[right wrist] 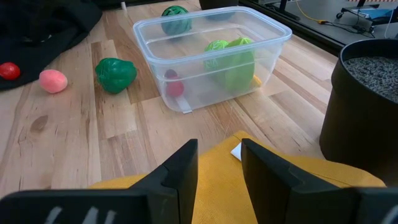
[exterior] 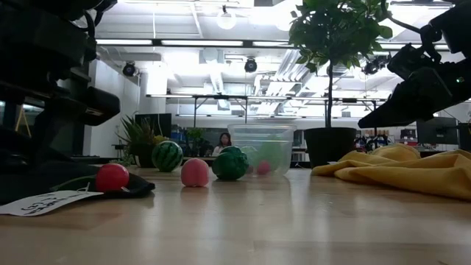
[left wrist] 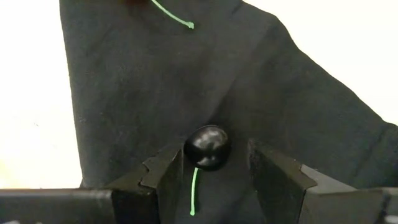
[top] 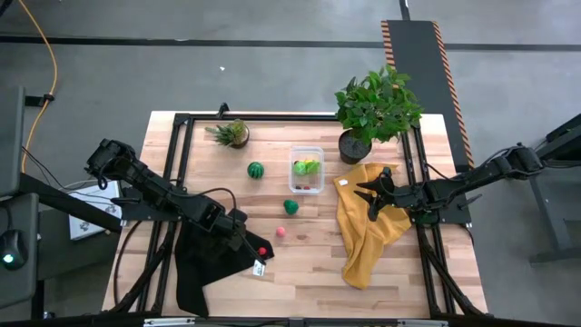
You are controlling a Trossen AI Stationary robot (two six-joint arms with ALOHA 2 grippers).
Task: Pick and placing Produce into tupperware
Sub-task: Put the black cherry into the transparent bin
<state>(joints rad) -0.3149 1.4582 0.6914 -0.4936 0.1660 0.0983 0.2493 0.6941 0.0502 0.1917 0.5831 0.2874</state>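
- Hovering low over the black cloth [top: 204, 259], the left pincer [left wrist: 211, 180] has its jaws parted on either side of a small round ball [left wrist: 208, 147] with a thin green stem; the ball looks dark from the wrist, and no pad touches it yet.
- To do this well, I would centre the ball between the jaws, come down without catching cloth, then close gently so it does not roll away.
- Close by, at the cloth's edge, a small red piece [top: 262, 251] lies; it may be that same ball, I cannot tell.
- Farther out on the tabletop [top: 309, 272] sit a pink piece [top: 280, 232], a green one [top: 290, 207] and a striped melon [top: 256, 170].
- The clear tub [top: 307, 170] already holds some green and yellow pieces.
- The right pincer [right wrist: 219, 165] waits over the yellow cloth [top: 368, 232], jaws slightly apart, empty.
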